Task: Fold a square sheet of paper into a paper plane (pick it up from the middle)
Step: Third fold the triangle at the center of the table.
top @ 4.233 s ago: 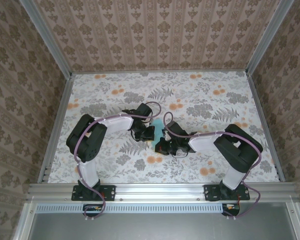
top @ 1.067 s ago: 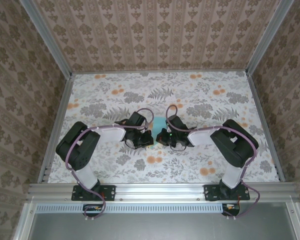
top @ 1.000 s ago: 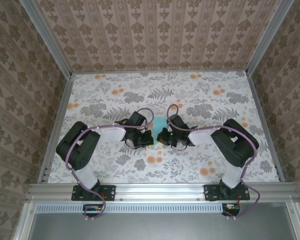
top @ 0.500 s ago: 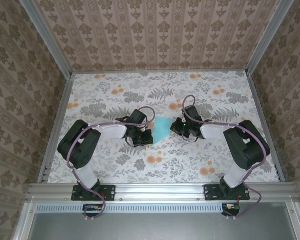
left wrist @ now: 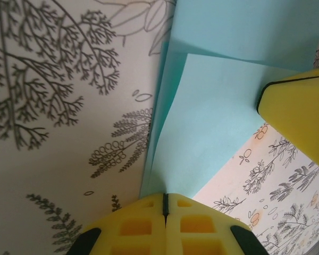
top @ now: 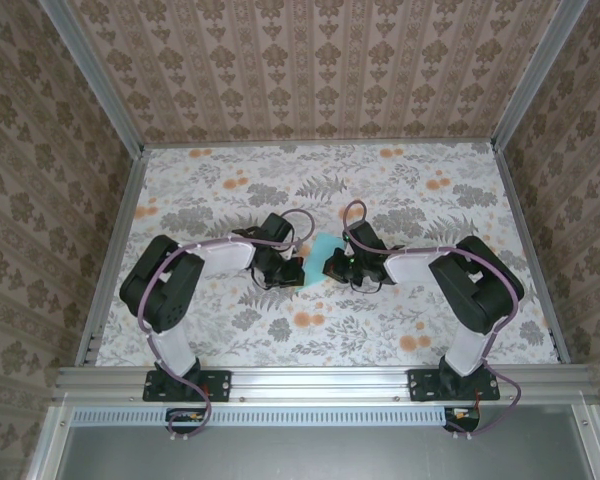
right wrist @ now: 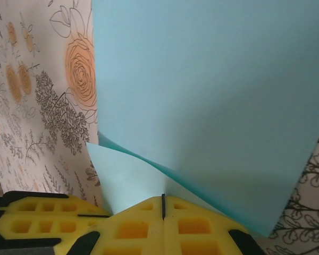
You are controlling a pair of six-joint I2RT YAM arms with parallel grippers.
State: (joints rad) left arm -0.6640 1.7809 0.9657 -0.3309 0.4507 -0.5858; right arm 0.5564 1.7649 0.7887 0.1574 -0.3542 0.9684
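Note:
The square sheet of paper [top: 327, 243] is light teal and lies partly folded between my two grippers at the middle of the table. My left gripper [top: 294, 272] is shut on one edge. In the left wrist view its yellow jaws [left wrist: 164, 197] pinch the paper [left wrist: 218, 122], which shows two overlapping layers. My right gripper [top: 332, 268] is shut on the opposite edge, close beside the left one. In the right wrist view the right gripper [right wrist: 163, 199] clamps the paper [right wrist: 202, 79], whose folded flap lies over the rest of the sheet. No pointed paper plane shape shows.
The floral-print table [top: 230, 170] is bounded by aluminium rails [top: 115, 240] on the left, right and near edge. Patterned walls [top: 320, 60] rise behind and at both sides. Both arms reach inward from their bases at the near edge.
The right gripper has swung back left and nearer, closing on the left gripper. The sheet still lies spread between them, with a flap folded over. Both grippers stayed shut.

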